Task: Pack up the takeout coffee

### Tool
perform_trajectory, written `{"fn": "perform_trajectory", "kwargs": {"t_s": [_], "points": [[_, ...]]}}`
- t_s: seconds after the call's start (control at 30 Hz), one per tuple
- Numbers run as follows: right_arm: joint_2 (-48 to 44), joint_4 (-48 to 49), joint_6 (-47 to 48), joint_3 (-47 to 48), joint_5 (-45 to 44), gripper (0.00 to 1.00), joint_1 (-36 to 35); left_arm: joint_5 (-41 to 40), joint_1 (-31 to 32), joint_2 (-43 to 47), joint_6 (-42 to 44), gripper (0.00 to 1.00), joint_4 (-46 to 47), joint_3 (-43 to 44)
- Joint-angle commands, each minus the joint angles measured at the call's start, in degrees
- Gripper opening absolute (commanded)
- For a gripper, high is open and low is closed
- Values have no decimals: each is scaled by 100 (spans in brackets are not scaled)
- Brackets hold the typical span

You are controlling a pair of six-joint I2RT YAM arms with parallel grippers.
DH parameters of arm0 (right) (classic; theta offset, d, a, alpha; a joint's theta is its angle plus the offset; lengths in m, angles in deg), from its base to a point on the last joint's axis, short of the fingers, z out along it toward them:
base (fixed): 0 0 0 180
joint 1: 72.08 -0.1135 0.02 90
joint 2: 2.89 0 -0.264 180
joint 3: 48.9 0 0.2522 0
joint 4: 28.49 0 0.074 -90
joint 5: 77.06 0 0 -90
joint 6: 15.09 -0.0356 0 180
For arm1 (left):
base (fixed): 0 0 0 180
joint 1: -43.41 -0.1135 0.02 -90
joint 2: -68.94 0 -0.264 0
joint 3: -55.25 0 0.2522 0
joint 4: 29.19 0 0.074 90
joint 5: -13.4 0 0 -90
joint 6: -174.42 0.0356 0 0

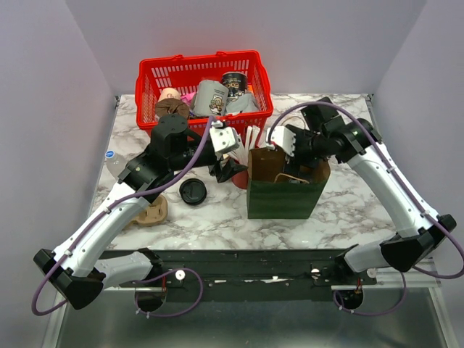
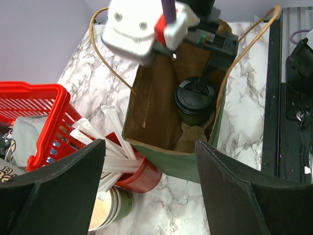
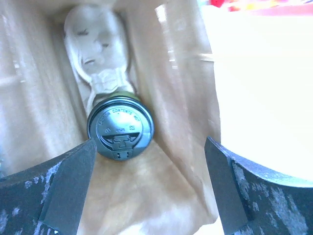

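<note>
The table (image 1: 348,210) has a white marble-patterned top with grey veins running across it. Three plain walls in a pale lilac-grey close it in. The back wall (image 1: 246,29) rises straight behind the far edge, while the left wall (image 1: 43,109) and the right wall (image 1: 428,87) stand along the sides. All three are smooth and bare. A black rail (image 1: 246,264) runs across the near edge of the tabletop. In front of it lies a dull grey metal surface (image 1: 290,322). The light is soft and even, falling from above. Shadows on the marble are faint and short.
</note>
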Motion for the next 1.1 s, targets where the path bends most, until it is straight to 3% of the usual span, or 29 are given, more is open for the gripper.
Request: {"fn": "perform_trajectory", "kwargs": {"t_s": [0.0, 0.27, 0.4, 0.47, 0.57, 0.7, 0.87, 1.07], "points": [[-219, -188, -411, 561, 13, 100, 2, -148, -25, 40, 35, 82, -22, 86], [-378, 277, -1394, 1747, -39, 100, 2, -236, -34, -22, 271, 82, -337, 113], [-501, 1093, -1774, 1662, -751, 100, 46, -464, -60, 31, 772, 82, -794, 60], [-475, 1191, -1818, 1635, -700, 99, 247, -770, -86, -4, 860, 83, -1075, 77], [-396, 1341, -2394, 1661, -298, 97, 686, -1473, -226, -320, 511, 81, -1383, 392], [-386, 1411, -2723, 1775, 21, 94, 863, -1721, -700, -733, -210, 76, -1402, 754], [-465, 1701, -2995, 2284, -286, 89, 872, -1512, -1403, -1260, -1379, 65, -1183, 956], [-905, 2255, -3092, 1715, -497, 89, 863, -897, -1773, -1735, -2039, 57, -1077, 1211]]}}
